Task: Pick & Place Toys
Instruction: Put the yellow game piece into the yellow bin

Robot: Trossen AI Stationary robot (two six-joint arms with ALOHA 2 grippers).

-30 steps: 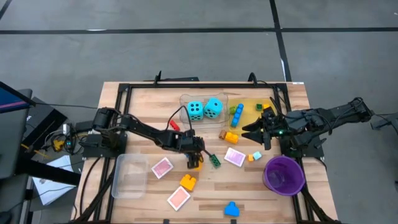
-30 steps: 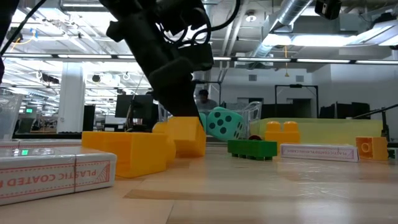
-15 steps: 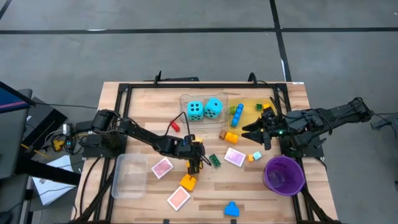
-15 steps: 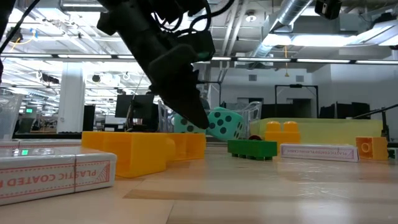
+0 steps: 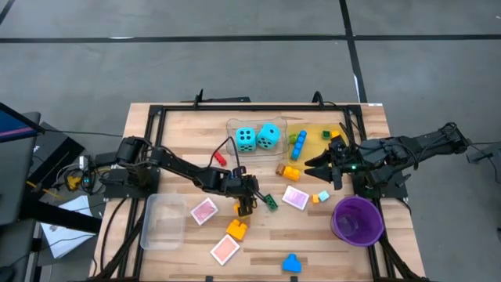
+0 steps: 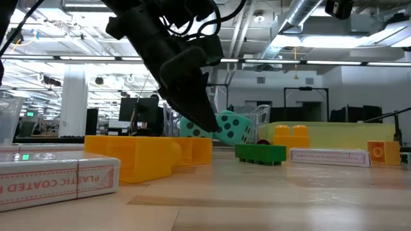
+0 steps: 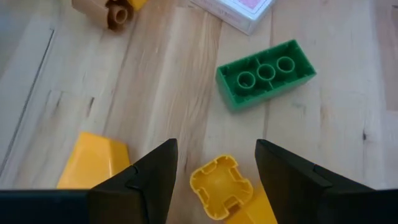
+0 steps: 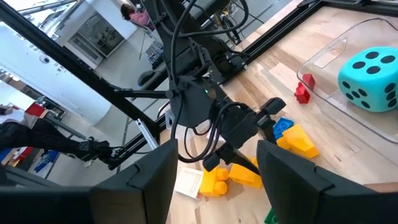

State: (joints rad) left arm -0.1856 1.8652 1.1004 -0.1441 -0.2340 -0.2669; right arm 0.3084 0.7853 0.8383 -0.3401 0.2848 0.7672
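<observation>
Yellow plastic brick w/ a hollow underside (image 7: 222, 193) lies on the wood right below the left gripper (image 7: 214, 171), between its two dark fingers (image 7: 149, 177). Jaws stand partly apart, holding nothing. Green plastic brick (image 7: 266, 73) sits upside down just beyond the yellow one, long axis slanted across the approach, not lined up w/ the jaw gap. Left arm is clearly the nearer one. Right gripper (image 5: 319, 166) hovers well off toward the yellow rectangular tray (image 5: 317, 134), fingers partly apart, empty too.

Even, bright overhead light; soft shadows on table (image 5: 180, 133). Low view: ceiling lamps glare, foreground blurred.
</observation>
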